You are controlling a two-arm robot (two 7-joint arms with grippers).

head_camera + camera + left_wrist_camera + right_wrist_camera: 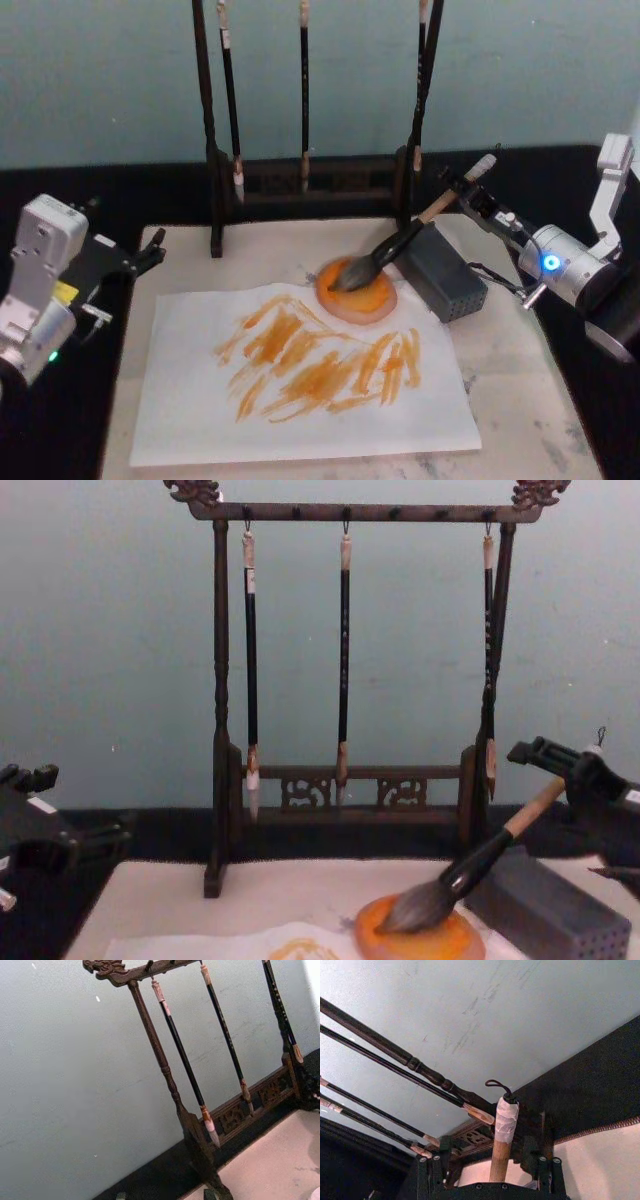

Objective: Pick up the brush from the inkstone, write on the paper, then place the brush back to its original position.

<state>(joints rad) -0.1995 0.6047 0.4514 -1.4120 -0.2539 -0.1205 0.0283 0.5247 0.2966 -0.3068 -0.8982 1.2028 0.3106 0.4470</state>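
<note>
Leaning across the orange inkstone (357,291), the brush (385,258) rests its grey tuft on the dish, its handle propped over the grey block (445,272) and released by the right gripper (472,192), open near the white end. The paper (300,380), streaked orange, lies on the bench (530,400) just beside the inkstone. The left gripper (150,253) hangs wide at the mat's left edge.

Calligraphy workspace, carved wooden brush rack (350,660) with hanging brushes (343,650), beige mat (540,380), plain teal wall (100,630)

Head above, chest level; brush rack (350,690) shared.
</note>
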